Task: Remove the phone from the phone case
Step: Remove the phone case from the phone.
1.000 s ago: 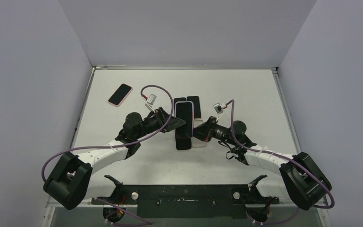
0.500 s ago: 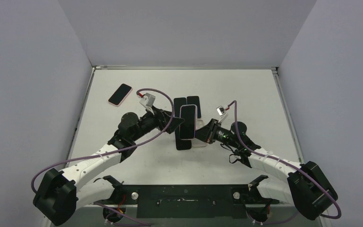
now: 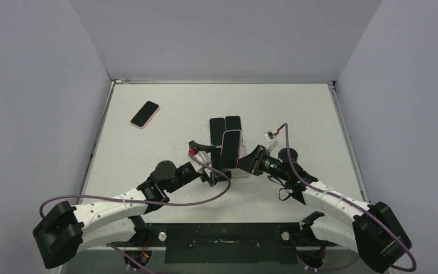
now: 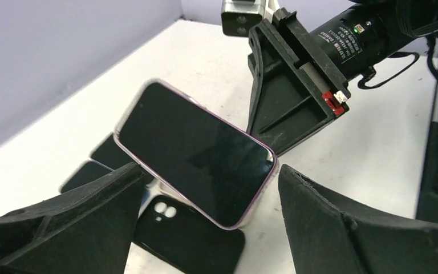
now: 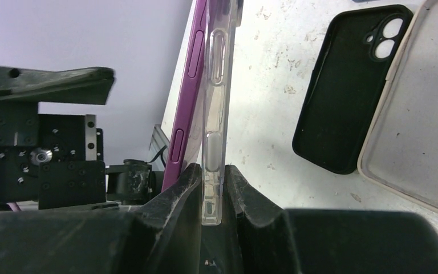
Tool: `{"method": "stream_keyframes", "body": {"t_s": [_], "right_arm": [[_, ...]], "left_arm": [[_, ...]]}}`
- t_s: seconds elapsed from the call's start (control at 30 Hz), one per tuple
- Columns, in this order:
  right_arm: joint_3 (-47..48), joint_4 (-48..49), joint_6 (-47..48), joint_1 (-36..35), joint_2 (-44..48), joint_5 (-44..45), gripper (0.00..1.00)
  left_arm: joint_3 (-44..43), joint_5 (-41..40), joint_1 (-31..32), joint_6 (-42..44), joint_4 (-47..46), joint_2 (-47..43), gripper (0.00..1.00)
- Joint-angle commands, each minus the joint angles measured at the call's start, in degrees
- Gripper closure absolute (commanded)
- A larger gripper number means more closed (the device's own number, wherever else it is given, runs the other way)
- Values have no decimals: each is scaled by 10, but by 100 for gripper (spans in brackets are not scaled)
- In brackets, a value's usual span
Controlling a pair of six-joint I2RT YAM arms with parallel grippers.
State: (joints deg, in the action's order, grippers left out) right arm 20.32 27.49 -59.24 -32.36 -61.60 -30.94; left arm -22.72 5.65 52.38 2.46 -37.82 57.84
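Two changes: left tool (image 4: 210,171) has let go of the phone (image 4: 197,151) and drawn back, jaws wide either side of it; right tool (image 5: 212,171) stays clenched on the clear case (image 5: 214,103), holding the phone tilted above the worktop (image 5: 262,114); re-grip likely next; phone's purple edge seems part-way out of the clear case; under the phone, black case (image 5: 348,85) and pale case (image 5: 416,125) lie empty.
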Motion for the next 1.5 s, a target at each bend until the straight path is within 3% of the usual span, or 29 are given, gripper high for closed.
{"method": "stream_keyframes", "body": {"t_s": [0.0, 0.3, 0.77, 1.03, 1.47], "right_arm": [[19, 37, -9, -4, 21, 13, 100], [28, 21, -9, -9, 33, 17, 100], [31, 18, -10, -17, 39, 16, 100], [31, 14, -4, -20, 43, 17, 100], [32, 17, -5, -22, 42, 12, 100]], "left_arm": [[3, -52, 33, 141, -70, -11, 18], [22, -87, 81, 222, -112, 23, 21], [-5, -119, 111, 274, -118, 98, 28], [-1, -159, 114, 281, -158, 101, 38], [-1, -164, 115, 261, -173, 119, 40]]}}
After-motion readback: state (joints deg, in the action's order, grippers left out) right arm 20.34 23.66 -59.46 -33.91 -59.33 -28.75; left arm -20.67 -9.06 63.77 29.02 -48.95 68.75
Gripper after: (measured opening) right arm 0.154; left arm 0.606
